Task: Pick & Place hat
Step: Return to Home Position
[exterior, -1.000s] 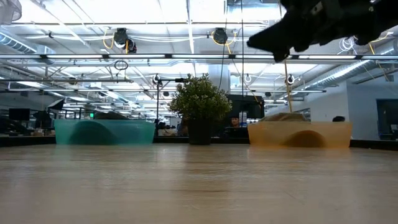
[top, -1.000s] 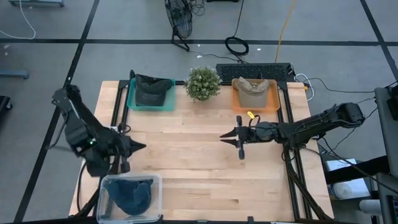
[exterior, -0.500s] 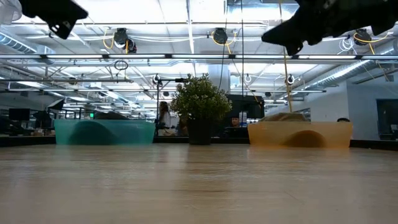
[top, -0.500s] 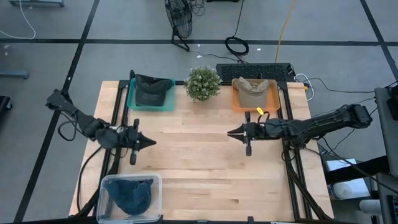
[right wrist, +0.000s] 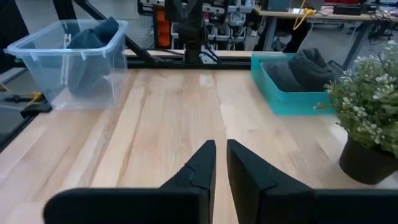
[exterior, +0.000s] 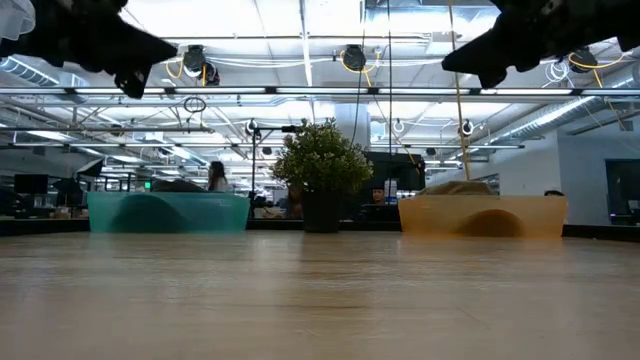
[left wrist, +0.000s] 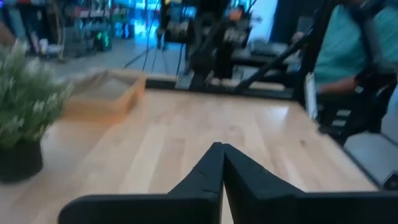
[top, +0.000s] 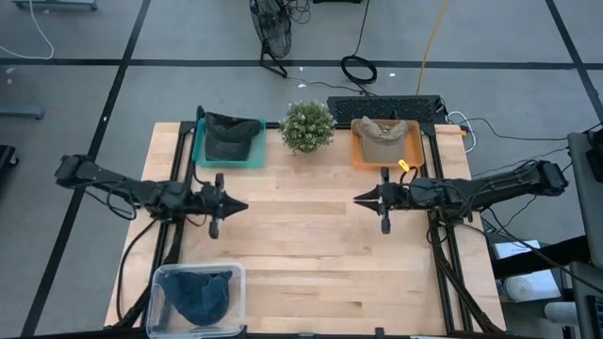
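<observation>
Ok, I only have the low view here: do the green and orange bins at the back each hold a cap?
Observer: Yes. A black cap lies in the green bin, a tan cap in the orange bin.
Operator: Anything nearer me?
Observer: A clear bin holding a blue hat, at the near corner on the left arm's side.
Operator: And the jaws?
Observer: Left gripper and right gripper face each other mid-table, jaws shut, empty.

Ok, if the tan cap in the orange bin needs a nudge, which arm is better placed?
Right, probably. The right claw hangs just in front of the orange bin; the left claw is nearer the green bin.
</observation>
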You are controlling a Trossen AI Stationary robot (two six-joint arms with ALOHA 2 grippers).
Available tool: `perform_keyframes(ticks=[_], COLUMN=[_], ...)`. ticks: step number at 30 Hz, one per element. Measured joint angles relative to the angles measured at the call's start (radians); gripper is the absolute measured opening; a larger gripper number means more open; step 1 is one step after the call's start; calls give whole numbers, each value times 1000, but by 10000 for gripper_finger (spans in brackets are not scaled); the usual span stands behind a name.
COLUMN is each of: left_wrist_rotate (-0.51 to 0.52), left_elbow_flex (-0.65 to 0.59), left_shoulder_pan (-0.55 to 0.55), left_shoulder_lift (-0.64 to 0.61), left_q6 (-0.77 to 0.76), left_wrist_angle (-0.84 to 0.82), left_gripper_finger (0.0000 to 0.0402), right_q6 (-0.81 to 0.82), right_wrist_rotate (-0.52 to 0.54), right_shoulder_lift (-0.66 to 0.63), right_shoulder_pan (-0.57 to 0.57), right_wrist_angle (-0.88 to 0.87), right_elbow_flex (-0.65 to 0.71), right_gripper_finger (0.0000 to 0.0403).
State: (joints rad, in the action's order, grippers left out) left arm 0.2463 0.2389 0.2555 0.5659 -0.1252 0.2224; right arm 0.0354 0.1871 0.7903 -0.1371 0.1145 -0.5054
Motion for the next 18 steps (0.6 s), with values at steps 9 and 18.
perform_keyframes(ticks=[9, 18], left_wrist_rotate=[-73, -211], left_elbow_flex=[-1, -1], left_shoulder_pan=[-50, -166], left_shoulder_lift=[-53, -195], left_q6=[36, 57], left_wrist_angle=[45, -77], left_gripper_finger=[10, 9], right_q6=[16, 41], right_wrist_rotate=[52, 49], right_shoulder_lift=[-195, -406], right_shoulder_pan=[0, 0], right_wrist_angle=[116, 180], right_elbow_flex=[205, 377], right_gripper_finger=[23, 22])
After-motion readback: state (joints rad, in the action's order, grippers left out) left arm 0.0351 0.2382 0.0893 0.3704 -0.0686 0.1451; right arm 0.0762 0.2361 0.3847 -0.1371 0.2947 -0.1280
